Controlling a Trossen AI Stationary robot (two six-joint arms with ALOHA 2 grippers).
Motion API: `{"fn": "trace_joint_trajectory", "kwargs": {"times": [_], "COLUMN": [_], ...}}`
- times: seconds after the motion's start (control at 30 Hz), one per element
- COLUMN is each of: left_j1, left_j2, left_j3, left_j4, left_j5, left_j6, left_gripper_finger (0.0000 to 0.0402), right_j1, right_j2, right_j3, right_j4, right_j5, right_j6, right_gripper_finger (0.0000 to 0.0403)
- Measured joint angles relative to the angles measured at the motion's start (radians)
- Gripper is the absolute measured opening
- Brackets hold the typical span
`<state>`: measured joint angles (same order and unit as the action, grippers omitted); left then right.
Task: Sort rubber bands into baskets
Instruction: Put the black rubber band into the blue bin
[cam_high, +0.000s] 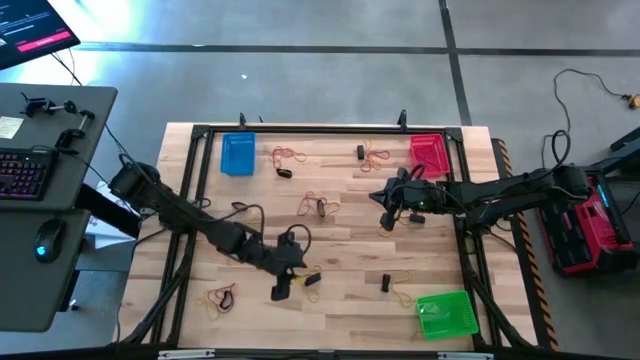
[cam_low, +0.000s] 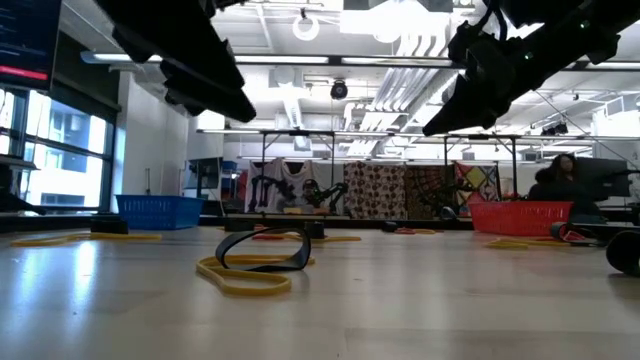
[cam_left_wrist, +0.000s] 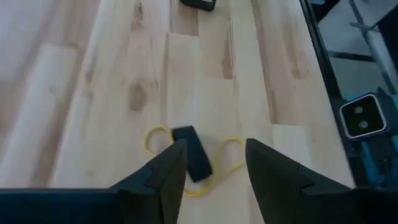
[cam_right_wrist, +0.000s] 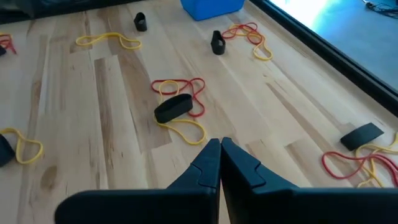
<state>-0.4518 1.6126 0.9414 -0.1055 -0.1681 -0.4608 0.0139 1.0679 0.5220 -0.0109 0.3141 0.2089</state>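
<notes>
From above, the left gripper (cam_high: 284, 290) is well above the wooden table (cam_high: 340, 245) near its front edge, with a black band (cam_high: 312, 281) just beside it. The right gripper (cam_high: 386, 219) hovers near the red basket (cam_high: 429, 153); blue basket (cam_high: 237, 154) is at the back left, green basket (cam_high: 446, 313) at the front right, and rubber bands are scattered between them. Low view: a black loop (cam_low: 264, 250) lies on a yellow band (cam_low: 243, 277). Left wrist: fingers (cam_left_wrist: 166, 177) are spread apart over a black band (cam_left_wrist: 193, 153) on a yellow one (cam_left_wrist: 211, 168), holding nothing. Right wrist: fingers (cam_right_wrist: 208, 165) are pressed together, empty
</notes>
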Motion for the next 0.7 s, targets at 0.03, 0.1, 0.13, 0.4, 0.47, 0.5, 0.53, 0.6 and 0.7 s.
{"fn": "trace_joint_trajectory", "kwargs": {"times": [0.03,0.1,0.13,0.4,0.47,0.5,0.53,0.6,0.7], "left_j1": [-0.006,-0.013,-0.015,-0.015,-0.017,-0.017,-0.017,-0.015,-0.006], "left_j2": [0.012,0.043,0.058,0.147,0.170,0.184,0.197,0.223,0.255], "left_j3": [0.000,0.000,0.000,0.031,0.054,0.066,0.078,0.104,0.137], "left_j4": [-0.001,-0.003,-0.003,-0.003,-0.004,-0.011,-0.029,-0.075,-0.142], "left_j5": [-0.004,-0.022,-0.035,-0.068,-0.044,-0.041,-0.037,-0.037,-0.059], "left_j6": [-0.023,-0.059,-0.074,-0.129,-0.115,-0.111,-0.110,-0.111,-0.111], "left_gripper_finger": [0.0159,0.0159,0.0159,0.0159,0.0159,0.0159,0.0159,0.0159,0.0160], "right_j1": [0.000,0.000,0.000,0.000,0.000,0.000,0.000,0.000,0.000], "right_j2": [0.000,0.000,0.000,0.000,0.000,0.000,0.000,0.000,0.000], "right_j3": [0.000,0.000,0.000,0.000,0.000,0.000,0.000,0.000,0.000], "right_j4": [-0.001,0.000,-0.001,-0.001,0.000,-0.001,0.000,-0.001,-0.002], "right_j5": [0.000,0.000,0.000,0.000,0.000,0.000,0.000,0.000,-0.002], "right_j6": [0.000,0.000,0.000,0.000,0.000,0.000,0.000,0.001,0.001], "right_gripper_finger": [0.0000,0.0000,0.0000,0.0000,0.0000,0.0000,0.0000,0.0000,0.0000]}}
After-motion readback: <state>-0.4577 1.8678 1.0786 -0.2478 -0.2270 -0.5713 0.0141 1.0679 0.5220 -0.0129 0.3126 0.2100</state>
